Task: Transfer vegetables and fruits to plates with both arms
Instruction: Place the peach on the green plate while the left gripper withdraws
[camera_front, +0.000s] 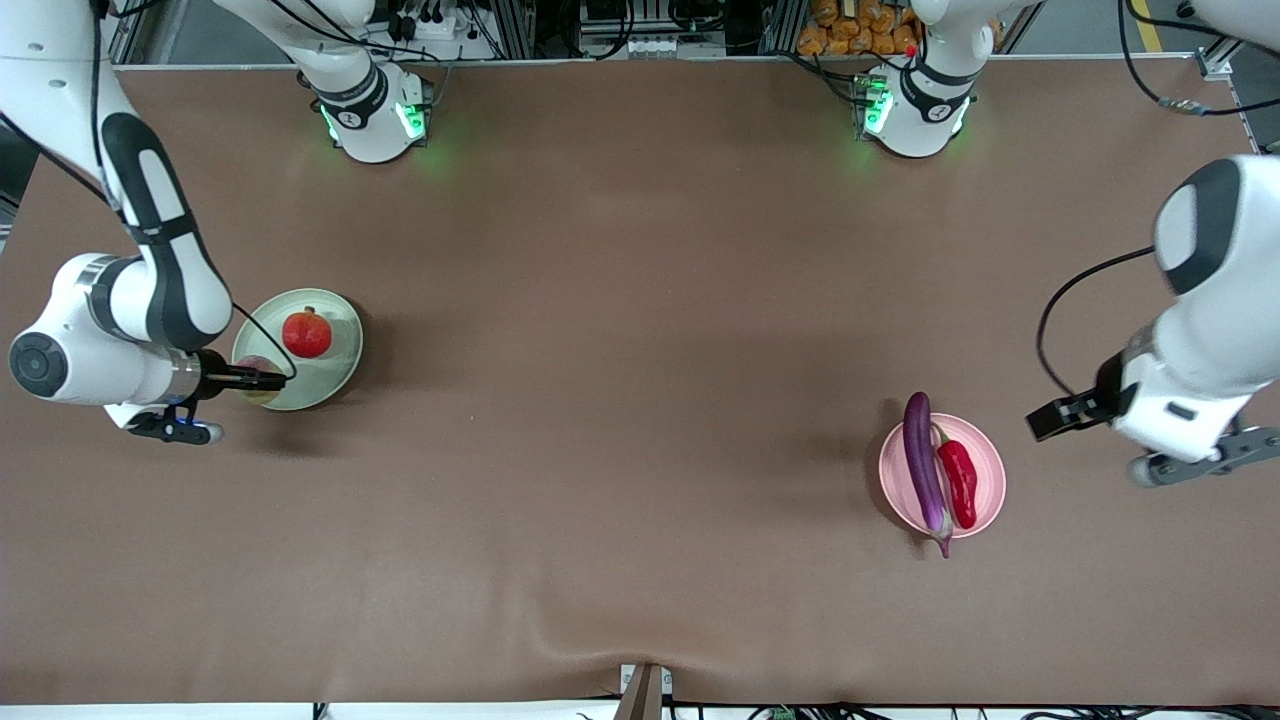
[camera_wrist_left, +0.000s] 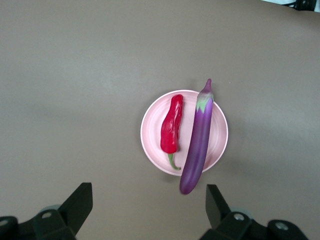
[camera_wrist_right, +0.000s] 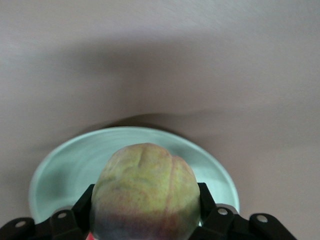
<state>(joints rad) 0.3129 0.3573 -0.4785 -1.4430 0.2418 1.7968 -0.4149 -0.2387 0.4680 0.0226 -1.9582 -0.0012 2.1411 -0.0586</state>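
Note:
A pale green plate (camera_front: 335, 345) (camera_wrist_right: 70, 170) lies toward the right arm's end of the table with a red pomegranate (camera_front: 307, 333) on it. My right gripper (camera_front: 262, 379) (camera_wrist_right: 145, 202) is over that plate's rim, shut on a yellow-pink peach (camera_front: 254, 366) (camera_wrist_right: 145, 190). Whether the peach touches the plate is hidden. A pale pink plate (camera_front: 990, 470) (camera_wrist_left: 150, 130) lies toward the left arm's end. It carries a long purple eggplant (camera_front: 924, 465) (camera_wrist_left: 199, 140), whose ends overhang the rim, and a red chili pepper (camera_front: 958, 482) (camera_wrist_left: 171, 131) beside it. My left gripper (camera_front: 1045, 420) (camera_wrist_left: 148, 200) hangs open and empty beside the pink plate.
The brown table (camera_front: 640, 300) stretches between the two plates. Both arm bases (camera_front: 375, 115) (camera_front: 915, 110) stand along its edge farthest from the front camera. A small bracket (camera_front: 645, 685) sits at the table's nearest edge.

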